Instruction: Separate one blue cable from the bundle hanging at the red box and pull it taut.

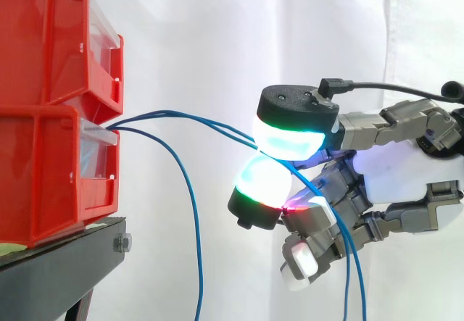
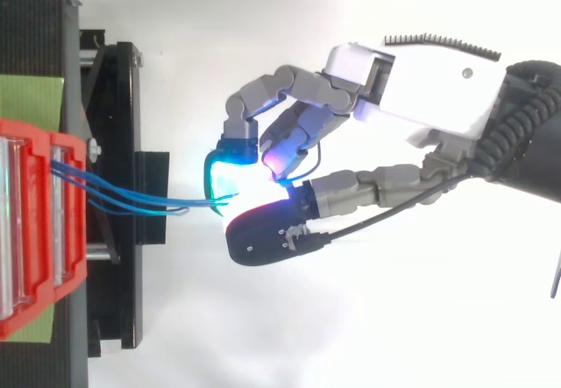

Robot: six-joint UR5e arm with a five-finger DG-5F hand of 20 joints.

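Right of the red box (image 1: 51, 176), pinched blue cable (image 1: 217, 124) between curled fingers (image 1: 290, 136) of hand (image 1: 406, 176). Bowed slightly from box to fingers.

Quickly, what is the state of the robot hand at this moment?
The robot hand is shut on the blue cable, pinched between its glowing pads, out to the side of the red box.

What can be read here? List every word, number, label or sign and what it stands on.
None: no readable word, number, label or sign stands on the red bins, the black stand, the green sheet, the blue cables or the hand.
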